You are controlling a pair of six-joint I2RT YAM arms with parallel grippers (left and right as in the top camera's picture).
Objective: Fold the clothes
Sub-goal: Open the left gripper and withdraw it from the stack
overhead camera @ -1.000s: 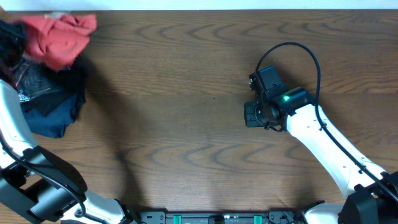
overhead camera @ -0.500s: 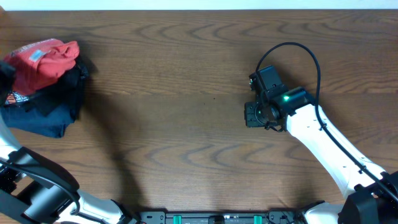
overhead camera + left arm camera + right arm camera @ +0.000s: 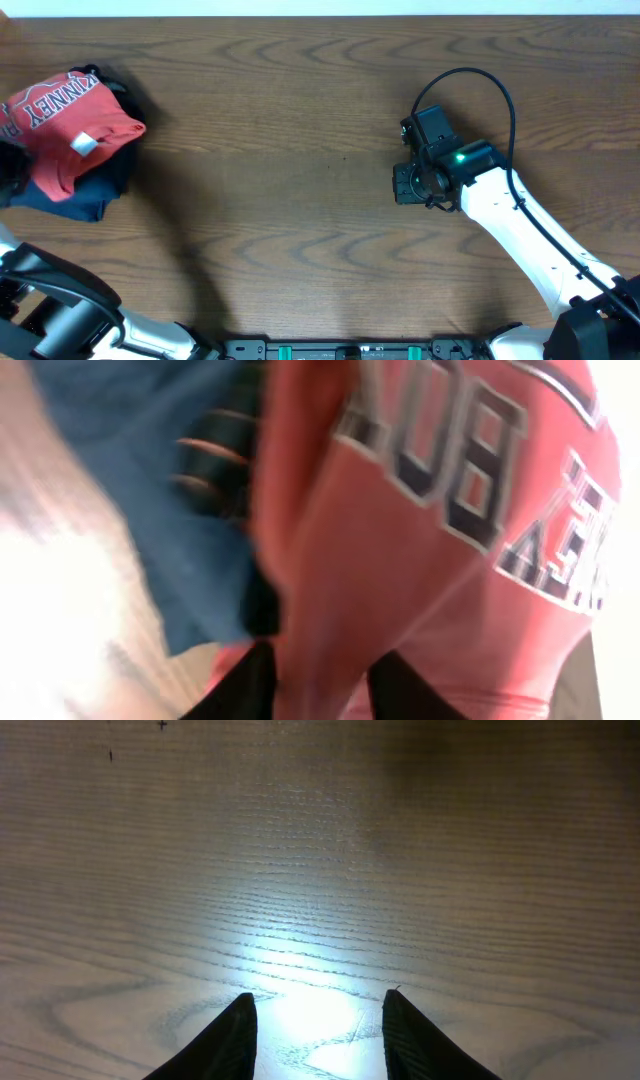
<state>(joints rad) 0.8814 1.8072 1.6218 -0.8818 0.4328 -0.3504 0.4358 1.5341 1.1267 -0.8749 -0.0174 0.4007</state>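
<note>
Since a second ago the T-shirt (image 3: pixel 65 125) has come down from the left gripper's raised hold in the far-left corner and dropped nearer, onto the heap of dark clothes (image 3: pixel 95 192) at the left edge of the bench (image 3: pixel 300 150). It lies draped there, white lettering (image 3: pixel 48 100) up and neck tag (image 3: pixel 83 145) showing. The right arm (image 3: pixel 520 230) has not shifted.

Seen from the left wrist, the left jaws stand a little apart with red cloth bulging between them. The view is blurred, so I cannot tell whether they pinch the cloth or have just let it go. The right jaws are part open over bare wood near the middle-right, holding nothing.

The step in hand looks like laying the shirt onto the heap and letting it go. To do it well, open the jaws fully and let the shirt go, catching none of the blue garment underneath. Leave it on the heap and lift the gripper clear. The right arm is well apart from the shirt; it can stay where it is.
</note>
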